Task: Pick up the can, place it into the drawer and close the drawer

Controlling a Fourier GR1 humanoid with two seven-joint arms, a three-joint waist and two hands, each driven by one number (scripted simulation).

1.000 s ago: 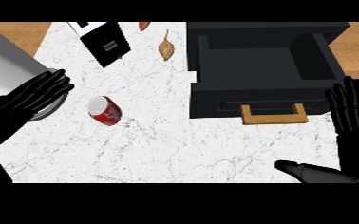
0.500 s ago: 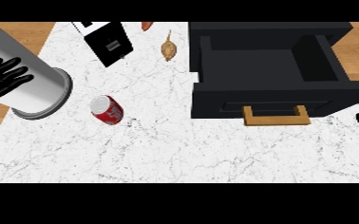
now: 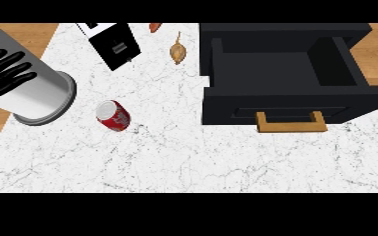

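Barely any change in the last half second: left arm holds at the 9 o'clock edge, can and drawer unmoved; a full second back both hands framed the counter, right one now out of view.

Left hand (image 3: 13, 74) sits at the far 9 o'clock edge, black fingers spread and fairly straight, holding nothing. A grey cylinder stands behind it, round base on the marble, just beside the can on the can's 9–10 o'clock side; they don't touch.

Can (image 3: 114, 115), red with a silver top, stands upright on the white marble counter (image 3: 162, 150), left of centre, well apart from the drawer.

Drawer (image 3: 284, 80) is at 2–3 o'clock, black, pulled open, inside bare, tan handle (image 3: 290, 121) on its front face towards 6 o'clock.

Black box (image 3: 114, 45) with a white label sits at 11 o'clock. Brown leaf-shaped item (image 3: 177, 53) at 12 o'clock, between box and drawer. Small orange-red item (image 3: 154, 27) at the top edge, mostly cut off, can't identify. Wooden surface (image 3: 26, 35) shows at the upper left corner, past the marble.
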